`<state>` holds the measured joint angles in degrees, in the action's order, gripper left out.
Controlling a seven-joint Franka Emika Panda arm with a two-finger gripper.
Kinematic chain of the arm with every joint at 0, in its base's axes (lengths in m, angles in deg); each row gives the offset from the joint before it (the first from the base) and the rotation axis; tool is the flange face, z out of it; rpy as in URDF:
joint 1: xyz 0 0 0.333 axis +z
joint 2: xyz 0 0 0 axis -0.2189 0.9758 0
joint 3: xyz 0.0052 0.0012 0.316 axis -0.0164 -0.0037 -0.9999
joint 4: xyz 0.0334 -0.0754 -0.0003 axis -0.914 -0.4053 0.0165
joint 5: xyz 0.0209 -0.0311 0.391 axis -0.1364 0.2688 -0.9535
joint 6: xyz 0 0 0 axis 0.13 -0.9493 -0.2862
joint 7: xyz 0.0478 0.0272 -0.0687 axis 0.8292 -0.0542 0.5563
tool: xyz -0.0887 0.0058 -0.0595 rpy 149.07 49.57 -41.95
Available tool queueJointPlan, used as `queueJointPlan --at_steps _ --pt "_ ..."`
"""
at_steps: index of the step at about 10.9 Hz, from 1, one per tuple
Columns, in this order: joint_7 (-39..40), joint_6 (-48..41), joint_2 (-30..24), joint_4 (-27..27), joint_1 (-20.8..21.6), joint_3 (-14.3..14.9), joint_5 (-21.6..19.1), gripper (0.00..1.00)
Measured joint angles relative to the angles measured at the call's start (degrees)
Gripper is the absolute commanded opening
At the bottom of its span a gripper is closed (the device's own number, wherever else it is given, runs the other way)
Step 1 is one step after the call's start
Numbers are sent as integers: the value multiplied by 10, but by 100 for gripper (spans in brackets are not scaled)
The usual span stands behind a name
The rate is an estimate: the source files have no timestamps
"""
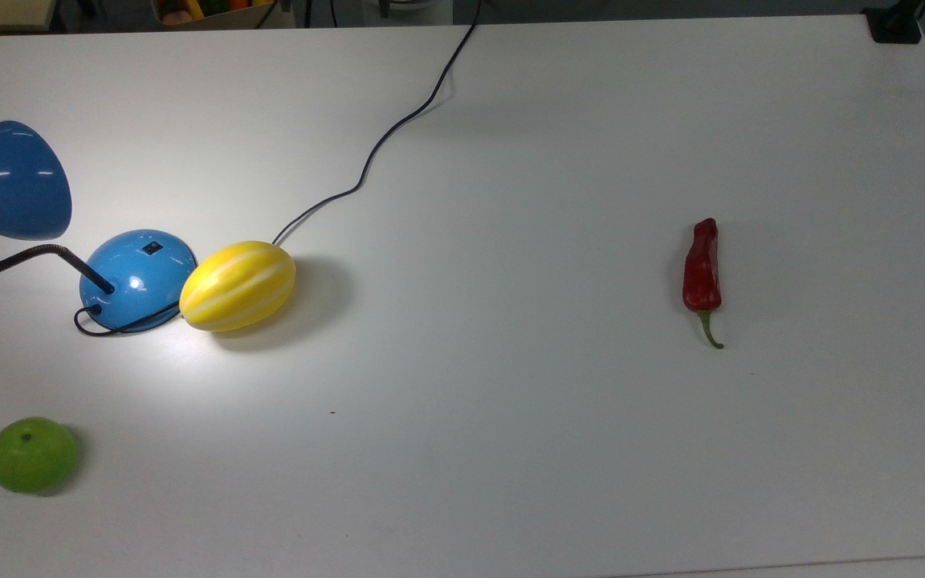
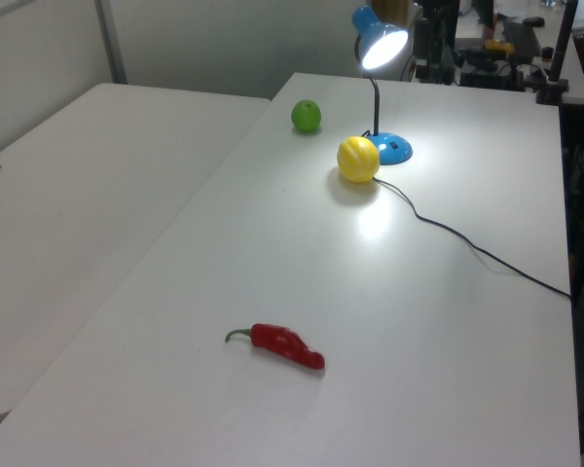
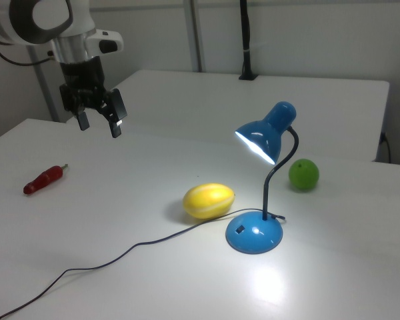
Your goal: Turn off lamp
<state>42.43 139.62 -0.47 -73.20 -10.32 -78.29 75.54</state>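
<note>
The blue lamp (image 3: pixel 265 136) stands lit, its cone shade (image 1: pixel 9 181) casting a bright patch on the white table (image 1: pixel 511 441). Its round base (image 1: pixel 140 277) carries a small black switch (image 1: pixel 152 248) on top, also visible as a dark square on the base (image 3: pixel 239 229) in the right view. A black cord (image 1: pixel 398 124) trails off the far edge. My gripper (image 3: pixel 99 127) hangs open high above the table at the right view's upper left, far from the lamp (image 2: pixel 380 44), holding nothing.
A yellow striped melon (image 1: pixel 238 285) lies touching the lamp base. A green apple (image 1: pixel 32 454) sits near the top view's lower left. A red chili pepper (image 1: pixel 702 269) lies apart on the top view's right. A second table (image 2: pixel 78 195) adjoins.
</note>
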Motion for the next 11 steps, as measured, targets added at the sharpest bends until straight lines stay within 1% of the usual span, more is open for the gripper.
queueJointPlan --at_steps 5,8,10,11 --pt "0 0 0 0 -8 1 1 100" --pt "0 0 0 0 -6 1 29 100" --pt "0 0 0 0 -5 -1 34 100" --pt "0 0 0 0 -5 -1 34 91"
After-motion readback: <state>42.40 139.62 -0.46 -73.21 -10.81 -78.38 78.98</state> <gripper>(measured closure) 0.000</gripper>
